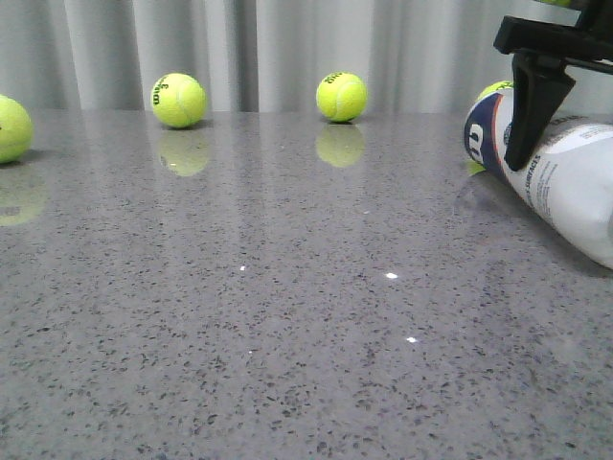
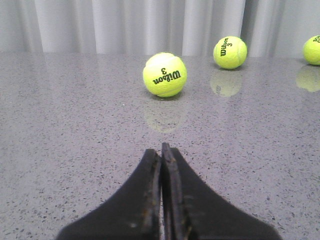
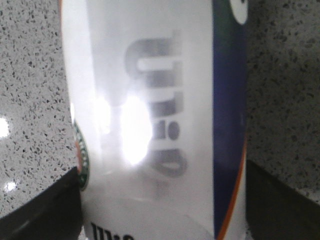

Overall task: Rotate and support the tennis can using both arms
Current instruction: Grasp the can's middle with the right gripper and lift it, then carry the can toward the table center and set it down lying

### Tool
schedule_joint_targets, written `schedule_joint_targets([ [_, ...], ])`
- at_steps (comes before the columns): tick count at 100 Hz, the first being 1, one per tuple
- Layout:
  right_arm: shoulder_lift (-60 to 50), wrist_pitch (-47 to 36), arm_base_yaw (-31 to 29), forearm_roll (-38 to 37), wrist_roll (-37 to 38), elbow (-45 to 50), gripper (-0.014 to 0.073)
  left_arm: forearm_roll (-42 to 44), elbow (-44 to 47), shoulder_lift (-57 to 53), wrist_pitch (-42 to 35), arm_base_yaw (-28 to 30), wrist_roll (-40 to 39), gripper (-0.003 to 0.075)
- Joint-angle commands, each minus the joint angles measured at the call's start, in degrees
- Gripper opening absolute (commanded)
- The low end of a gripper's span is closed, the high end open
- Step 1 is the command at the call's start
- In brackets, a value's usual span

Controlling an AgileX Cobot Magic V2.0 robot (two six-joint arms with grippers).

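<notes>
The tennis can [image 1: 565, 177] lies on its side at the table's right edge, its navy end with the white W pointing toward the back. My right gripper [image 3: 162, 167] straddles it from above. One black finger [image 1: 530, 115] comes down the can's near side, and the other finger is hidden behind the can. In the right wrist view the tennis can [image 3: 155, 115] fills the gap, with both fingers pressed against its sides. My left gripper [image 2: 161, 150] is shut with nothing in it, low over bare table. It is out of the front view.
Yellow-green tennis balls sit along the back of the grey speckled table [image 1: 287, 316]: one at the far left [image 1: 10, 128], one left of centre [image 1: 178, 100], one at centre [image 1: 342, 97]. Another ball [image 1: 493, 89] peeks out behind the can. A ball [image 2: 164, 74] lies ahead of the left gripper.
</notes>
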Motion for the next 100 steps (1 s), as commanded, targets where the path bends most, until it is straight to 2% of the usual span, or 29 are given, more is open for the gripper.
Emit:
schedule_joint_targets([
  [1, -1.85, -1.25, -0.06, 0.53, 0.09, -1.81, 0.0487, -0.48, 2.71, -2.22, -4.37, 0.05, 0.06, -0.0021],
  [10, -1.95, -0.86, -0.04, 0.42, -0.34, -1.95, 0.0365, -0.48, 2.71, -2.22, -4.37, 0.05, 0.06, -0.002],
  [17, -2.08, -0.26, 0.64, -0.11, -1.61, -2.79, 0.0314, -0.48, 2.71, -2.22, -4.37, 0.05, 0.06, -0.002],
  [37, -1.94, 3.82, 4.94, -3.31, -7.71, -10.54, 0.0307, -0.48, 2.71, -2.22, -4.37, 0.05, 0.06, -0.002],
  [63, 3.74, 6.86, 13.39, -3.47, -26.96, -23.53, 0.0316, -0.48, 2.71, -2.22, -4.37, 0.05, 0.06, -0.002],
  [79, 7.45, 7.62, 17.12, -3.16, -38.14, -26.46, 0.0313, -0.48, 2.71, -2.22, -4.37, 0.05, 0.06, -0.002],
  [100, 10.4, 9.08, 20.12, -2.87, -61.72, -26.4, 0.0313, -0.48, 2.71, -2.22, -4.37, 0.05, 0.06, -0.002],
])
